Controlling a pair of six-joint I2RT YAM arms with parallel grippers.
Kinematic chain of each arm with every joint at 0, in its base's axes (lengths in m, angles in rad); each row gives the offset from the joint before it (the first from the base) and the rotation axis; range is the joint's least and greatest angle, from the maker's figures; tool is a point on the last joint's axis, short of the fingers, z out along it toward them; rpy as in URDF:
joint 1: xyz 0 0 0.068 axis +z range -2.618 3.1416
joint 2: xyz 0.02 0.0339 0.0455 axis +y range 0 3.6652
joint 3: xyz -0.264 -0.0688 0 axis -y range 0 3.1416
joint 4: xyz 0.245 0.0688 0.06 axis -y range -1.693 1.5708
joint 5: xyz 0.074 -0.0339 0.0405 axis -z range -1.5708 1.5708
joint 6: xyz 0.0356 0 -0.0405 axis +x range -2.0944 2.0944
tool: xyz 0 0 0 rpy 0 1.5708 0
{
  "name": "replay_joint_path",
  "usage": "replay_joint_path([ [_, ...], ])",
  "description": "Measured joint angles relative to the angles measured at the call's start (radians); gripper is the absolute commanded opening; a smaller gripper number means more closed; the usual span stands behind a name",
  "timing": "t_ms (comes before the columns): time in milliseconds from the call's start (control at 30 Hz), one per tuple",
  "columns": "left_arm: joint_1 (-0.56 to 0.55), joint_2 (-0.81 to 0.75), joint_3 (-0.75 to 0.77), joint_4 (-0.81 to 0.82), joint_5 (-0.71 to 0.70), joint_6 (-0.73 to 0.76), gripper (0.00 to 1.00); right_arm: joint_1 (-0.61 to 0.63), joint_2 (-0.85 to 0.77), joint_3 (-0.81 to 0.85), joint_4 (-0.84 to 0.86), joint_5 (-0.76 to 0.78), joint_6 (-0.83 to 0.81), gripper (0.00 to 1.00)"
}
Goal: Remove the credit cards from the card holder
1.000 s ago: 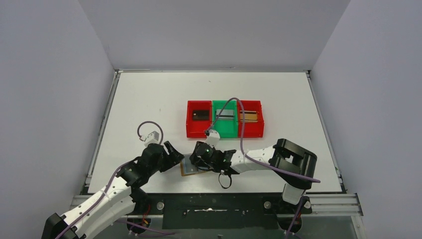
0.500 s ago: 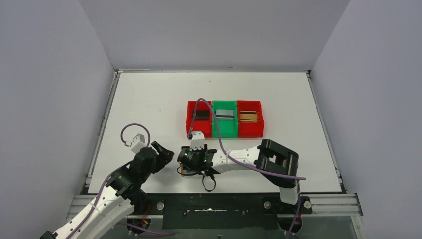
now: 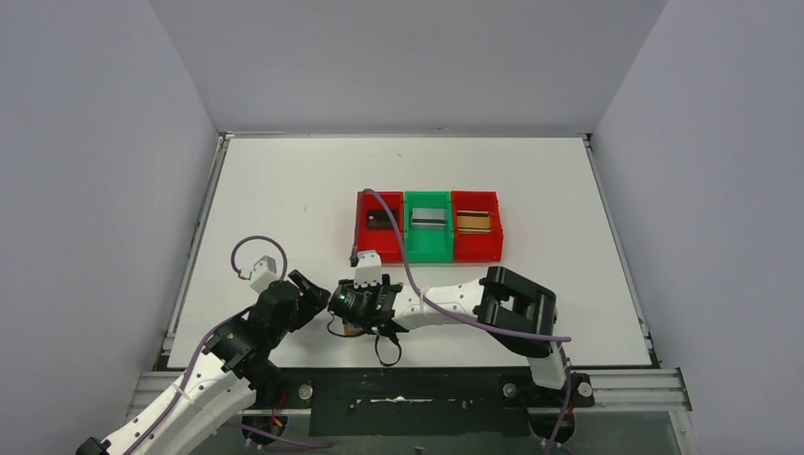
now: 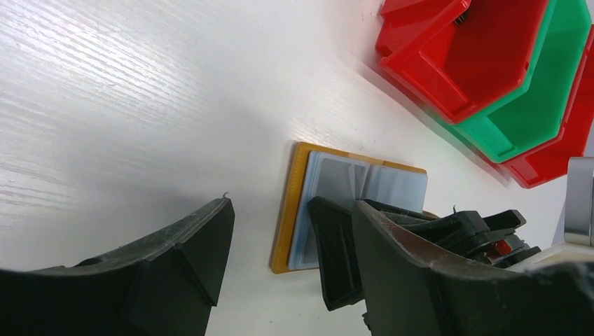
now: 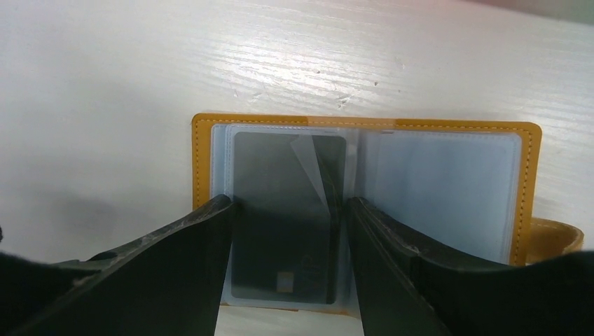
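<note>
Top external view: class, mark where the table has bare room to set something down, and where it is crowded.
Bare table lies left of the bins, behind them up to the far edge, and right of them toward the right edge. Crowded: the near centre, where the left gripper and right gripper crowd the card holder.

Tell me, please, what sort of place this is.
Probably a robot test cell in a laboratory: a white table closed in by plain grey walls, a left arm and a right arm mounted at its near edge, and a row of red and green bins.
</note>
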State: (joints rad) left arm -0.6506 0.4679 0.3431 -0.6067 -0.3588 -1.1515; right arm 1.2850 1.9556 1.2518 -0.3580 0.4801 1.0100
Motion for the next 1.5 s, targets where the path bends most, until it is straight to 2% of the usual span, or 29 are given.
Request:
replay_joint_path([
  [67,0.0,0.003,0.0,0.0,0.0,0.0,0.62,0.003,0.007,0.014,-0.013,0.008,0.003,0.48],
  [333,0.0,0.008,0.0,0.001,0.0,0.0,0.62,0.006,0.014,0.018,-0.031,0.052,0.027,0.31],
  [700,0.0,0.033,0.0,0.019,0.019,0.004,0.62,-0.024,-0.055,-0.116,0.108,0.019,0.025,0.0],
  [1000,0.0,0.052,0.0,0.032,0.037,0.016,0.62,-0.069,-0.13,-0.241,0.254,-0.085,0.034,0.0],
  [1300,0.003,0.06,0.0,0.043,0.052,0.038,0.62,-0.168,-0.258,-0.525,0.584,-0.277,0.103,0.0],
  [1500,0.005,0.076,0.0,0.114,0.113,0.086,0.62,-0.194,-0.257,-0.58,0.699,-0.334,0.155,0.0],
])
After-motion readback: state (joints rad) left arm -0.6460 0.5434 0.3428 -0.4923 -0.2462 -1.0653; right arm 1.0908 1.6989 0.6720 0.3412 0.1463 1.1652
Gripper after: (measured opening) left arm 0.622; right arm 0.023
